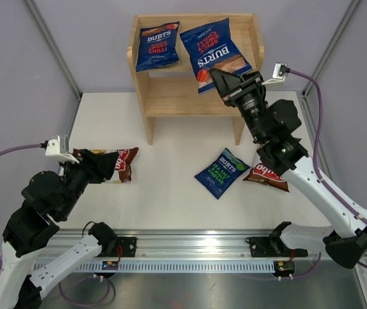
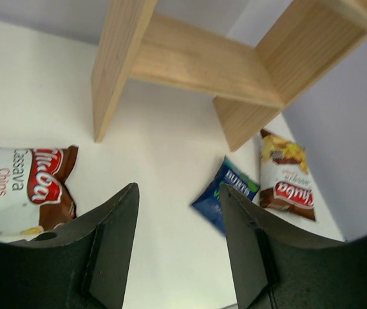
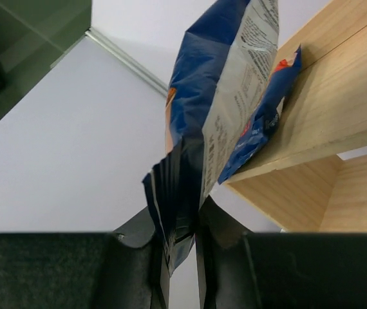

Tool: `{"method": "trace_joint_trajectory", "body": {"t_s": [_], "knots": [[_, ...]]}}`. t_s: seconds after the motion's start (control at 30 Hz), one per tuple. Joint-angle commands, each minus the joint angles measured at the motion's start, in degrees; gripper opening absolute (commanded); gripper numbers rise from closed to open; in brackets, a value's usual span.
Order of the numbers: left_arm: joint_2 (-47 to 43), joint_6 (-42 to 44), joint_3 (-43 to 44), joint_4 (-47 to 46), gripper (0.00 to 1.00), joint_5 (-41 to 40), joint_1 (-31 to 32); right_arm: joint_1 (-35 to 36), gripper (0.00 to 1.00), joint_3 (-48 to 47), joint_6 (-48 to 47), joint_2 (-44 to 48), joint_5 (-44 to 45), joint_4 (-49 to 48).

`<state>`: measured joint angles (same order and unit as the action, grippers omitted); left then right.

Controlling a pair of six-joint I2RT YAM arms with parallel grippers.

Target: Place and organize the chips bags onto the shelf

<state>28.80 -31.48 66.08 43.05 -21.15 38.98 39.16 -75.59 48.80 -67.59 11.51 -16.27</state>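
The wooden shelf (image 1: 170, 96) stands at the back. One red-lettered BURTS bag (image 1: 158, 46) leans on its top tier at the left. My right gripper (image 1: 221, 78) is shut on the bottom edge of a second red-lettered BURTS bag (image 1: 210, 50) and holds it in the air in front of the top tier's right half. In the right wrist view the gripper (image 3: 183, 222) holds that bag (image 3: 222, 96) clear of the shelf (image 3: 344, 109). A green-lettered BURTS bag (image 1: 221, 172) and a Chuba bag (image 1: 267, 175) lie on the table. My left gripper (image 1: 106, 166) is open and empty beside another Chuba bag (image 1: 124, 163).
In the left wrist view the open gripper (image 2: 178, 188) looks across the white table at the shelf legs (image 2: 116, 71), the left Chuba bag (image 2: 29, 187), the green-lettered bag (image 2: 238, 180) and the right Chuba bag (image 2: 286, 177). Grey walls enclose the table.
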Motion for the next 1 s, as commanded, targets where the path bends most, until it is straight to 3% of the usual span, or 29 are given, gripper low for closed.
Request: {"method": "trace_joint_trajectory", "body": {"t_s": [0.0,0.1,0.13,0.37,0.47,0.97], "knots": [[-3.9,7.2,-4.5,2.5,0.57,4.0,-0.1,-0.6,0.02,-7.2,1.7,-4.7,6.7,4.4],[-6.8,9.2,-9.0,2.7,0.58,3.0,0.0,-1.0,0.02,-12.3,2.6,-9.6,10.6,5.5],[-7.7,9.3,-10.3,2.1,0.64,2.9,0.0,-1.4,0.02,-13.6,3.1,-10.6,11.0,5.4],[-11.3,9.6,-15.2,0.5,0.86,1.5,-0.1,-2.6,0.02,-19.3,6.0,-19.0,13.7,6.0],[-11.9,9.4,-16.2,-0.3,0.91,2.2,-0.1,-2.6,0.01,-20.7,6.7,-21.2,17.1,7.0],[-15.6,8.2,-17.2,0.2,0.96,2.0,0.0,-2.9,0.15,-34.2,10.0,-33.4,18.0,16.0]]}}
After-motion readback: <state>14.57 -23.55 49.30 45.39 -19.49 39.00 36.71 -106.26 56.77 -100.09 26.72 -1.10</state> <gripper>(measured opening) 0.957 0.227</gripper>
